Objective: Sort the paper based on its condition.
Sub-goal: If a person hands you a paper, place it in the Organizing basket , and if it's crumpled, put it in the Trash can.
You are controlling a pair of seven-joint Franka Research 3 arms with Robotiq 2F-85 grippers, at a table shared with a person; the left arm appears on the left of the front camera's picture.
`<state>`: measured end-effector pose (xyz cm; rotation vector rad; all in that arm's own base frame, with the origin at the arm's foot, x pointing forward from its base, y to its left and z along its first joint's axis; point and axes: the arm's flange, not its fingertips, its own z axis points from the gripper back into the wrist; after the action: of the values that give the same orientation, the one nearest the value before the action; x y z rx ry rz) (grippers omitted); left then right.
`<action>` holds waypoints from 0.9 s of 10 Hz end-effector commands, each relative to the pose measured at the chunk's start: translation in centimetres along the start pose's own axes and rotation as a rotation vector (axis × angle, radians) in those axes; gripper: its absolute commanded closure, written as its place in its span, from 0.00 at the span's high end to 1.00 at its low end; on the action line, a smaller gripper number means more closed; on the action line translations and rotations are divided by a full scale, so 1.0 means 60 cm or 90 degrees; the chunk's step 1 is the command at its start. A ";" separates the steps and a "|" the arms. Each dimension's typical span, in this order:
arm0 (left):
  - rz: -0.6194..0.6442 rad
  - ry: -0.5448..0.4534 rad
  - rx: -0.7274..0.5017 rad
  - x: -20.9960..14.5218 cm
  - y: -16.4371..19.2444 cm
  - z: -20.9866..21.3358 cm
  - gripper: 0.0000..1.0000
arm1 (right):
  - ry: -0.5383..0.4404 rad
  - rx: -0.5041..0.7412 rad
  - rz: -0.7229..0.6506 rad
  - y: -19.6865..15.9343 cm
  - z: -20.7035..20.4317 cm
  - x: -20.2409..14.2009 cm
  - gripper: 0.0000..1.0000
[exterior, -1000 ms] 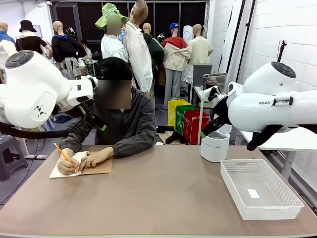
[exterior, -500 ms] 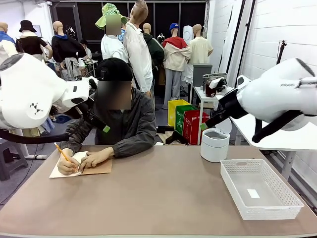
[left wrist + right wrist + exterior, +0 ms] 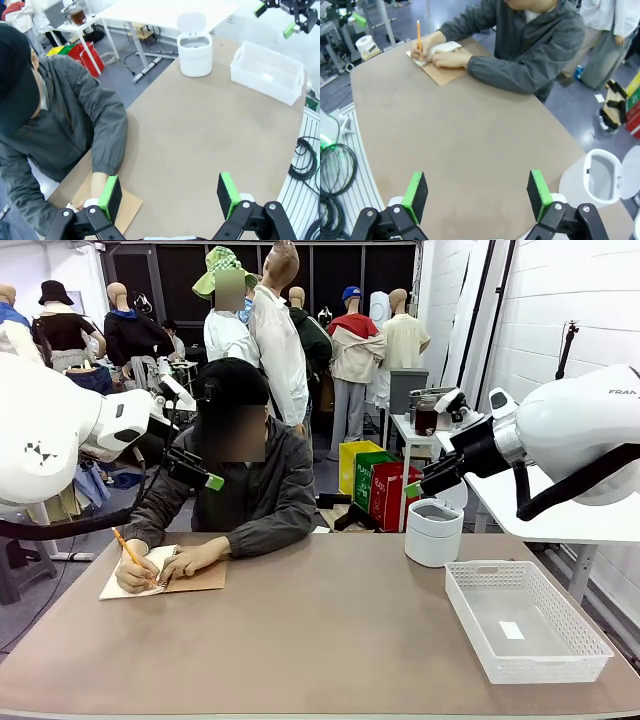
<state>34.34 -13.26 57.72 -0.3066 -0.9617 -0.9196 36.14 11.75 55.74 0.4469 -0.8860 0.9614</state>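
White and green over a tan table [image 3: 330,640]

Arms [image 3: 590,425] white; left gripper [image 3: 169,180] and right gripper [image 3: 476,175] black with bright green pads [image 3: 111,197]. Basket [image 3: 525,620] white, lattice-walled; bin [image 3: 434,532] plain white. Jacket [image 3: 260,495] dark grey, cap [image 3: 232,375] black, pencil [image 3: 130,552] orange, page [image 3: 125,585] white, notebook cover [image 3: 200,578] brown. Boxes [image 3: 392,495] behind: yellow, green, red with white print.

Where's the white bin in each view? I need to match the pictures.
Front: bin right of centre, at the table's far edge, left of the basket.
Left wrist: bin top centre, beside the basket.
Right wrist: bin bottom right.
Shared landmark: the notebook, towards the table's opposite end.
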 end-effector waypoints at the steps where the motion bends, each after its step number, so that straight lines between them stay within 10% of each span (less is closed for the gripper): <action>1: 0.011 -0.039 -0.018 -0.027 -0.014 -0.012 1.00 | -0.019 0.017 0.033 -0.006 -0.013 -0.013 1.00; 9: 0.007 -0.017 -0.005 0.005 -0.003 -0.003 1.00 | -0.005 0.005 0.029 0.000 -0.002 -0.002 1.00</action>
<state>34.31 -13.83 57.91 -0.3321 -0.9813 -0.8997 36.07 11.75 55.72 0.4229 -0.9048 1.0034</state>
